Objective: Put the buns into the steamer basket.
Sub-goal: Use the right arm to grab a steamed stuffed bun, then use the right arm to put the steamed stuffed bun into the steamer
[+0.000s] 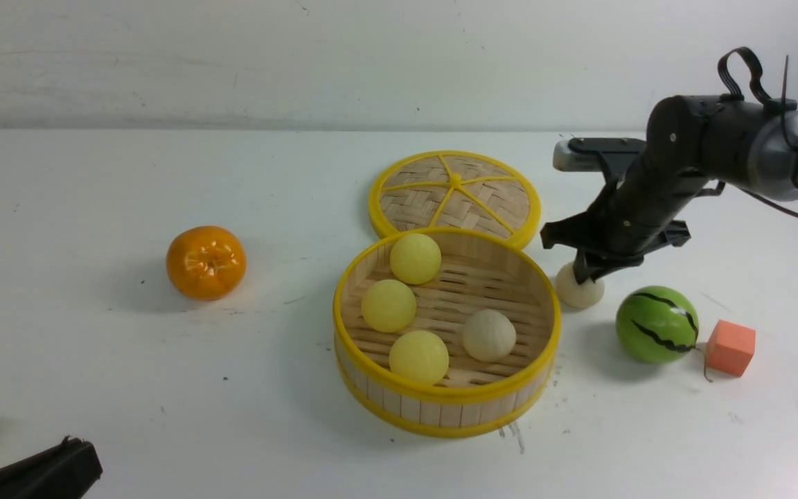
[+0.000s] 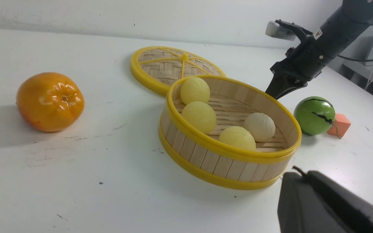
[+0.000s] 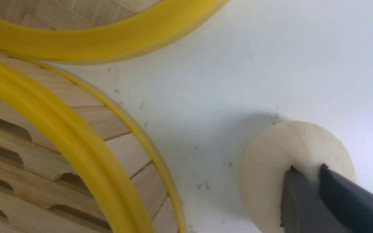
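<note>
Beside the basket (image 1: 544, 305), the right gripper (image 1: 587, 276) pinches the top of the last bun (image 1: 579, 291) on the table (image 1: 94, 381). Four buns (image 1: 488, 335) lie inside. Left gripper (image 2: 329, 204) is closed, holding nothing.

The right gripper (image 1: 584, 272) is covering the top of the fifth bun (image 1: 579, 289) beside the steamer basket (image 1: 445, 405), whose wall is hiding that bun in the left wrist view. The left gripper (image 1: 39, 471), nearer the camera than the basket, is being cropped.
</note>
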Action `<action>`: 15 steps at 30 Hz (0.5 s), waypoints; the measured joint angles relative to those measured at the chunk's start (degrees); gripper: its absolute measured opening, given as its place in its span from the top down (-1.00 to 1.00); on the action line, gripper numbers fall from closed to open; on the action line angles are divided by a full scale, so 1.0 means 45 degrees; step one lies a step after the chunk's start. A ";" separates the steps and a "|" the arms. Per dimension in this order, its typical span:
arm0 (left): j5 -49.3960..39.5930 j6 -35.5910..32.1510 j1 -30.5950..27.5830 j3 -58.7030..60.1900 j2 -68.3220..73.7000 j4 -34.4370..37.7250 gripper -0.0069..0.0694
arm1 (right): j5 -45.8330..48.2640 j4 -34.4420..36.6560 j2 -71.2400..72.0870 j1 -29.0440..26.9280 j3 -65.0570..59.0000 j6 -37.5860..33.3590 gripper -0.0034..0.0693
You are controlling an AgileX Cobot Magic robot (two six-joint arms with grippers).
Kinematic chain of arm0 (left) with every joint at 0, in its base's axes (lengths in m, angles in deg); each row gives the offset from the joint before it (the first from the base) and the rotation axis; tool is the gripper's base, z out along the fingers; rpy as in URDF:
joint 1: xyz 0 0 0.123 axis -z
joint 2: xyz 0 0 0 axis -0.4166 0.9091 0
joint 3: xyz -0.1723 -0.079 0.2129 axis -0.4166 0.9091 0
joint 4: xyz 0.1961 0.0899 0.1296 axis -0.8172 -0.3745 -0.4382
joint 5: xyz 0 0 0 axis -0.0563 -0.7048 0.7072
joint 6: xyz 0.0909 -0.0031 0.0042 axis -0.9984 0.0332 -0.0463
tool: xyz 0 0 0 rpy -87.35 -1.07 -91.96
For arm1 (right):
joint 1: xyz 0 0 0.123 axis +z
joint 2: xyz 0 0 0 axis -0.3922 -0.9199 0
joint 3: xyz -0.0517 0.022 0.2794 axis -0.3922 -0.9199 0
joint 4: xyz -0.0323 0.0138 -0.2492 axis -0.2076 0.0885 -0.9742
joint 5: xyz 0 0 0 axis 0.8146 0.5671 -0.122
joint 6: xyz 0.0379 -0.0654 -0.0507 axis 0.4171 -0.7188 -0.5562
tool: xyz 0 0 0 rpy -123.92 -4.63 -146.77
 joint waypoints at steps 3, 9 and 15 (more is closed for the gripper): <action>0.0000 0.0000 0.0000 0.0000 0.0000 0.0000 0.82 | 0.0057 0.0000 0.0039 0.0000 0.0002 -0.0334 0.90; 0.0000 0.0000 0.0000 0.0000 0.0000 0.0000 0.82 | 0.0969 0.0089 0.1308 0.0000 0.0002 -0.0820 0.90; 0.0000 0.0000 0.0000 0.0000 0.0000 0.0000 0.82 | 0.1841 0.1069 0.2811 0.0441 0.0002 -0.1470 0.90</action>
